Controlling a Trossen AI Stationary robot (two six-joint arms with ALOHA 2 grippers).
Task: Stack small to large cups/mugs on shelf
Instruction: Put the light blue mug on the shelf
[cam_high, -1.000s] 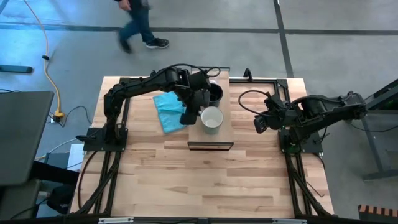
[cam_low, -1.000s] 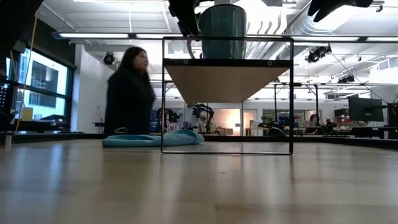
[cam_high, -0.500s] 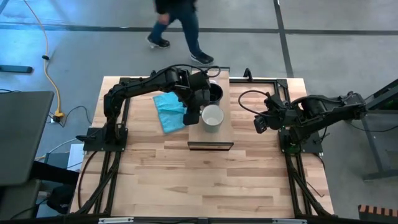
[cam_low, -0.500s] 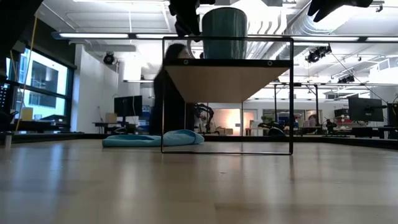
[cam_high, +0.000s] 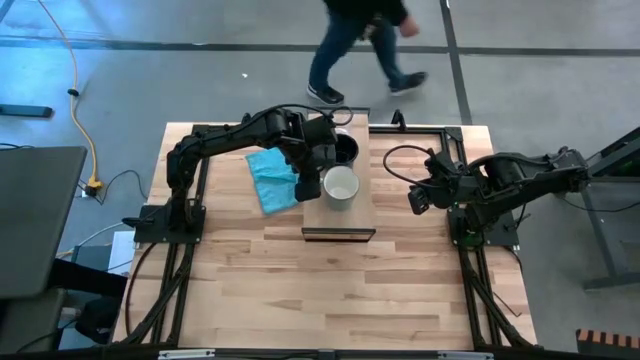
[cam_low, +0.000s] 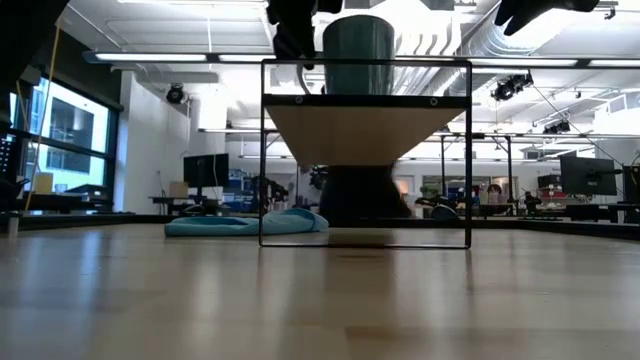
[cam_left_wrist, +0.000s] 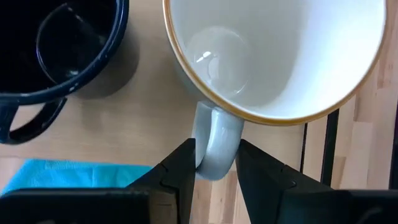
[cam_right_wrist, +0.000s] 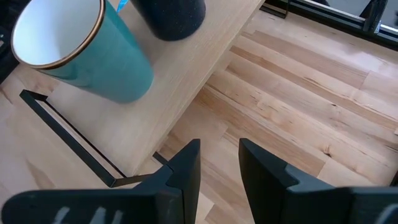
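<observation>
Your left gripper (cam_left_wrist: 215, 163) clasped the handle of the white-lined mug (cam_left_wrist: 273, 56), which stood on the shelf (cam_high: 362, 205) at six o'clock from the black mug (cam_high: 345, 150). You needed a firm, level hold. The left arm reached over the cloth (cam_high: 270, 177); your right gripper (cam_right_wrist: 217, 163) waited at three o'clock, fingers apart, empty.

Dark jointed arms (cam_high: 230, 140) — looping black cables (cam_high: 400, 160)
</observation>
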